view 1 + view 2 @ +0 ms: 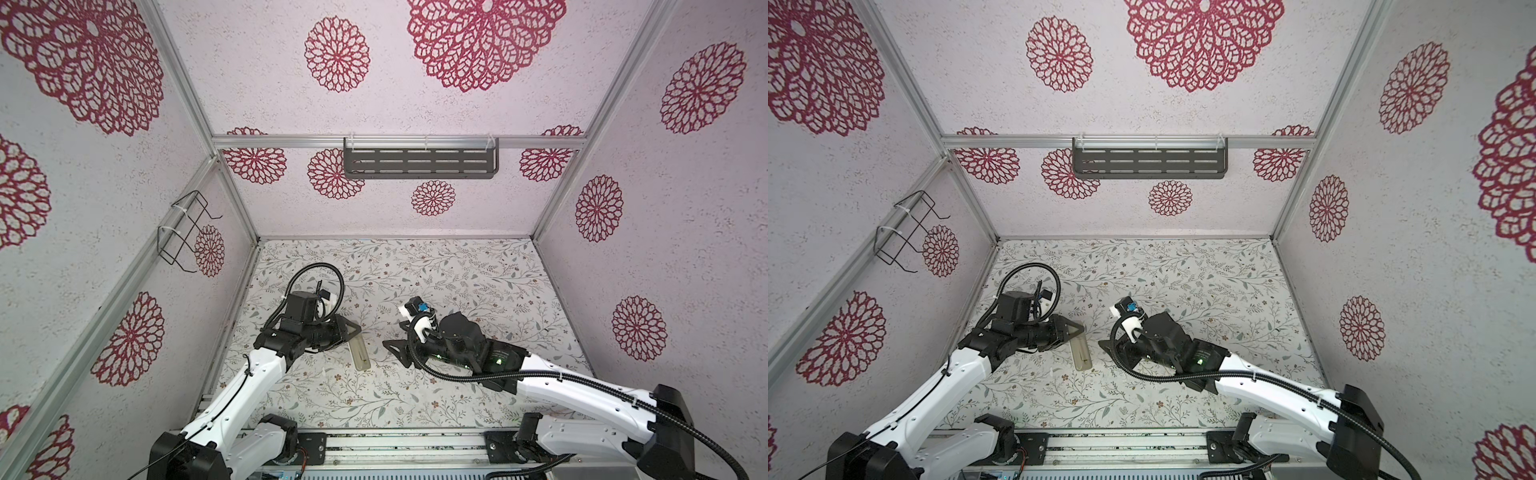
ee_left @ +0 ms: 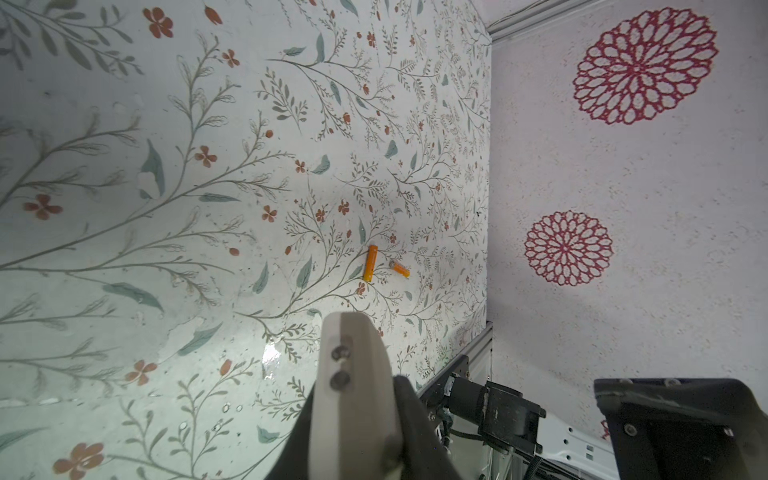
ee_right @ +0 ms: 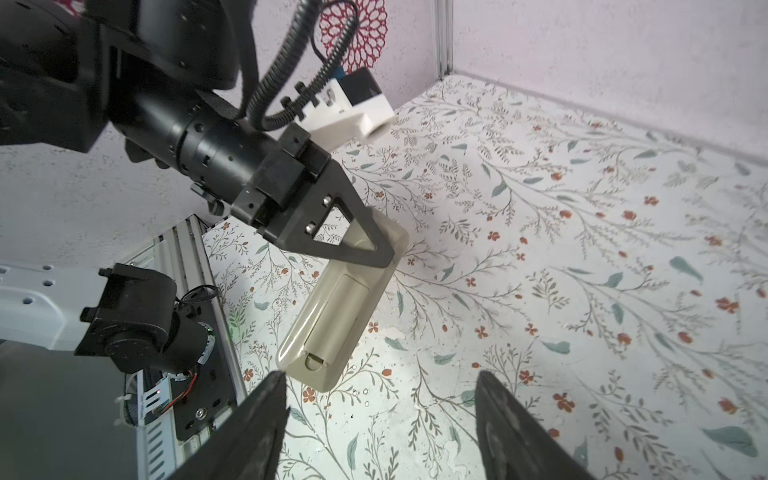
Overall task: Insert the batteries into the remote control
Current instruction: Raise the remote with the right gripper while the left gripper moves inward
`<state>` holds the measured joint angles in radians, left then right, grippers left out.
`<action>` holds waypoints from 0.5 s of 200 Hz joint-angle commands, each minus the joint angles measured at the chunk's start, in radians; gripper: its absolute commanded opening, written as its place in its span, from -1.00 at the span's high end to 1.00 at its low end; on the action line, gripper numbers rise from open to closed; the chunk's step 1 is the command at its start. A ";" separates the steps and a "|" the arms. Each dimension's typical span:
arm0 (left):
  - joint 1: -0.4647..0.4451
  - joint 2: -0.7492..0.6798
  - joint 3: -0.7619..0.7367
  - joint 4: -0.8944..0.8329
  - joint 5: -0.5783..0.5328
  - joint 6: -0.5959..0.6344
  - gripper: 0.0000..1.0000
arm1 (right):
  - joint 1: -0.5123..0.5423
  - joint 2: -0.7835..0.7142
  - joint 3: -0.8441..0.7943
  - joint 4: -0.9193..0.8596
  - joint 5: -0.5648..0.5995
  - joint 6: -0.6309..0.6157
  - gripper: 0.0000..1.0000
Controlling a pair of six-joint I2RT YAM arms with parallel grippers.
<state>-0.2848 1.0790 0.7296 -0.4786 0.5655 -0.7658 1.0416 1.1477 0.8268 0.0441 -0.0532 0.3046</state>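
The slim beige plastic remote control [image 3: 340, 307] is held plain back up in the left gripper over the left middle of the floral-print table top [image 1: 457, 291], running lengthways from far to near. Its back carries a long rectangular panel outline with a small rounded catch at the near end. Whether that is a fitted lid or an open bay cannot be told. In both top views it shows as a pale, narrow bar [image 1: 360, 352] [image 1: 1081, 352]. Its near end sits low over the table, but contact cannot be judged.

The two small orange cylindrical batteries [image 2: 370, 269] [image 2: 400, 269] lie on the table well to the right of the remote control, towards the right wall. They are just beside each other at an angle, and one shows a pale grey tip.

The left arm rises from its near-left base, its wrist turned so that the black left gripper [image 3: 384, 249] points to the right. Its triangular fingers are clamped across the far end of the remote control. The right arm stretches from its near-right base towards the middle. The right gripper [image 3: 380, 374] points left at the remote control with its jaws spread wide and nothing between them, and it stands just apart from the near end [image 1: 395, 349].
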 commanded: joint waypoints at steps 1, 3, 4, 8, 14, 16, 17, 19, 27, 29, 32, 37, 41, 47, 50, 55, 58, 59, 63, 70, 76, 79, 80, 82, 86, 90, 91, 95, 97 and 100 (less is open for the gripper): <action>0.006 0.018 0.038 -0.048 -0.055 0.055 1.00 | -0.028 0.023 -0.018 0.143 -0.103 0.114 -0.46; 0.006 0.020 0.039 -0.050 -0.058 0.057 1.00 | -0.030 0.025 -0.018 0.149 -0.108 0.118 -0.46; 0.006 0.021 0.041 -0.051 -0.059 0.057 1.00 | -0.031 0.026 -0.021 0.152 -0.110 0.120 -0.46; 0.006 0.023 0.044 -0.055 -0.065 0.061 1.00 | -0.034 0.032 -0.025 0.164 -0.118 0.129 -0.46; 0.007 0.029 0.049 -0.061 -0.074 0.066 1.00 | -0.040 0.041 -0.031 0.182 -0.130 0.140 -0.46; 0.007 0.030 0.051 -0.063 -0.076 0.067 1.00 | -0.043 0.044 -0.033 0.189 -0.135 0.144 -0.46; 0.006 0.031 0.052 -0.064 -0.077 0.068 1.00 | -0.044 0.046 -0.032 0.191 -0.138 0.146 -0.47; 0.007 0.033 0.054 -0.065 -0.079 0.069 1.00 | -0.045 0.049 -0.033 0.196 -0.142 0.148 -0.47; 0.006 0.042 0.059 -0.072 -0.089 0.076 1.00 | -0.050 0.064 -0.037 0.213 -0.155 0.161 -0.46; 0.006 0.044 0.061 -0.073 -0.091 0.077 1.00 | -0.050 0.068 -0.037 0.219 -0.158 0.163 -0.47; 0.006 0.049 0.064 -0.075 -0.095 0.078 1.00 | -0.052 0.074 -0.037 0.224 -0.163 0.166 -0.47; 0.006 0.054 0.069 -0.080 -0.101 0.083 1.00 | -0.053 0.083 -0.038 0.232 -0.171 0.170 -0.47; 0.007 0.061 0.072 -0.085 -0.106 0.087 1.00 | -0.055 0.091 -0.037 0.236 -0.175 0.176 -0.47; 0.006 0.069 0.078 -0.089 -0.109 0.093 1.00 | -0.054 0.101 -0.036 0.243 -0.182 0.179 -0.47; 0.006 0.072 0.080 -0.091 -0.111 0.096 1.00 | -0.055 0.106 -0.036 0.245 -0.185 0.181 -0.48; 0.006 0.079 0.084 -0.095 -0.113 0.101 1.00 | -0.057 0.114 -0.035 0.250 -0.189 0.185 -0.48; 0.005 0.083 0.086 -0.096 -0.115 0.102 1.00 | -0.056 0.119 -0.035 0.255 -0.192 0.187 -0.48; 0.005 0.084 0.087 -0.096 -0.116 0.102 1.00 | -0.056 0.120 -0.034 0.255 -0.193 0.188 -0.48; 0.005 0.089 0.089 -0.097 -0.117 0.105 1.00 | -0.058 0.127 -0.035 0.260 -0.196 0.191 -0.49; 0.004 0.096 0.093 -0.097 -0.120 0.108 1.00 | -0.057 0.136 -0.035 0.271 -0.202 0.195 -0.48; 0.003 0.103 0.097 -0.097 -0.122 0.111 1.00 | -0.060 0.144 -0.037 0.280 -0.207 0.198 -0.49; 0.003 0.107 0.098 -0.097 -0.124 0.114 1.00 | -0.059 0.149 -0.037 0.283 -0.209 0.201 -0.49; 0.003 0.109 0.099 -0.097 -0.125 0.114 1.00 | -0.059 0.151 -0.037 0.284 -0.210 0.201 -0.49; 0.002 0.111 0.100 -0.097 -0.125 0.116 1.00 | -0.060 0.155 -0.037 0.287 -0.210 0.203 -0.49; 0.001 0.115 0.103 -0.098 -0.128 0.118 1.00 | -0.061 0.160 -0.037 0.292 -0.213 0.205 -0.49; 0.000 0.118 0.106 -0.098 -0.129 0.122 1.00 | -0.061 0.168 -0.036 0.294 -0.216 0.208 -0.49; 0.000 0.119 0.107 -0.098 -0.130 0.122 1.00 | -0.061 0.170 -0.036 0.296 -0.216 0.209 -0.50; -0.002 0.124 0.111 -0.099 -0.133 0.125 1.00 | -0.061 0.177 -0.037 0.300 -0.218 0.211 -0.50; -0.003 0.126 0.112 -0.100 -0.135 0.126 1.00 | -0.061 0.179 -0.036 0.302 -0.219 0.213 -0.50; -0.004 0.129 0.115 -0.100 -0.137 0.128 1.00 | -0.063 0.186 -0.036 0.307 -0.222 0.216 -0.50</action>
<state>-0.2852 1.1912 0.8074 -0.5663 0.4515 -0.6823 0.9890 1.3102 0.7803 0.2699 -0.2344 0.4763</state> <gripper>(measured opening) 0.244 0.749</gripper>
